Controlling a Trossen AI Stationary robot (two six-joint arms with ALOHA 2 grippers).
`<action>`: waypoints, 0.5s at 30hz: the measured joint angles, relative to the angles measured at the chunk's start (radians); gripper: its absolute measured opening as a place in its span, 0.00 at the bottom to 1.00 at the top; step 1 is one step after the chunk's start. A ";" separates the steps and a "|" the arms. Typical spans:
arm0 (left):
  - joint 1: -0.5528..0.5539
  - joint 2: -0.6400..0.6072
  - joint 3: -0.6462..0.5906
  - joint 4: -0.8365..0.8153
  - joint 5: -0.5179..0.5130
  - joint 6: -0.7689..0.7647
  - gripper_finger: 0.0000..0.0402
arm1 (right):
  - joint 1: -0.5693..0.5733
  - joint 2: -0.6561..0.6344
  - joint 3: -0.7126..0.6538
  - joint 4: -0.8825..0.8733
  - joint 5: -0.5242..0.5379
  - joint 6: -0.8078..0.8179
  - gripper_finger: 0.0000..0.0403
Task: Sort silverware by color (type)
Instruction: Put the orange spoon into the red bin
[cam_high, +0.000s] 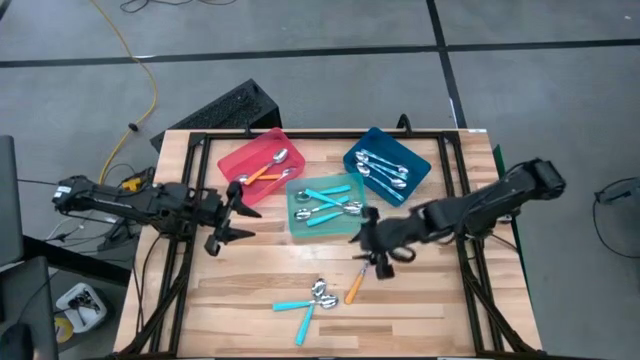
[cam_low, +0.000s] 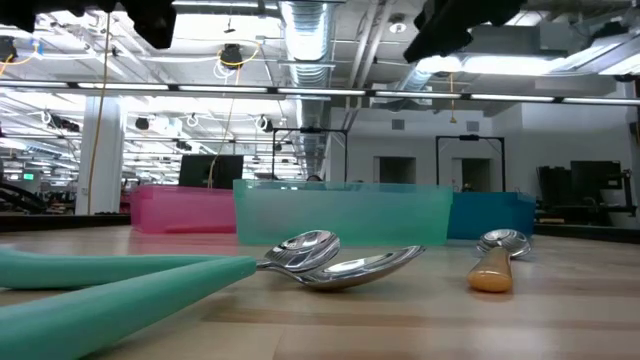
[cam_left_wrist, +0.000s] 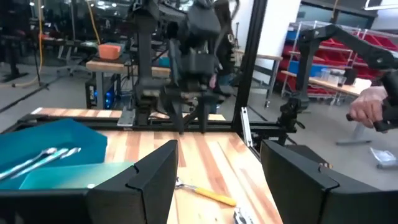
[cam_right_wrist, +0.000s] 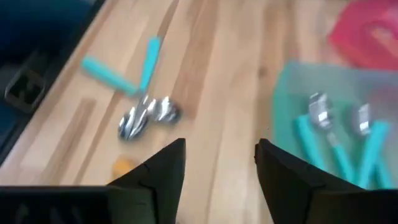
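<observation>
Two teal-handled spoons (cam_high: 302, 304) lie crossed on the table near its front edge, bowls together. An orange-handled spoon (cam_high: 356, 284) lies just to their right. A red tray (cam_high: 262, 165) holds orange-handled spoons, a pale teal tray (cam_high: 325, 206) holds teal-handled ones, and a blue tray (cam_high: 388, 166) holds silvery ones. My right gripper (cam_high: 371, 252) hovers open above the table between the teal tray and the orange spoon, tilted down, nothing between its fingers (cam_right_wrist: 166, 169). My left gripper (cam_high: 228, 215) stands open and level left of the teal tray, also holding nothing.
A black metal frame (cam_high: 190, 140) runs around the table's back and sides. Bare wood lies between the trays and the loose spoons and across the front left. A person's hand (cam_left_wrist: 367, 112) shows in the room beyond the table.
</observation>
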 joint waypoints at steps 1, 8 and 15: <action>-0.002 -0.002 0.001 0.000 0.000 0.006 0.53 | 0.013 0.030 0.025 -0.030 0.000 0.001 0.55; -0.004 -0.025 0.002 -0.001 0.000 -0.012 0.53 | 0.076 0.254 0.201 -0.239 -0.002 -0.029 0.67; -0.004 -0.029 0.002 -0.026 0.000 -0.039 0.53 | 0.140 0.467 0.401 -0.461 -0.002 -0.213 0.67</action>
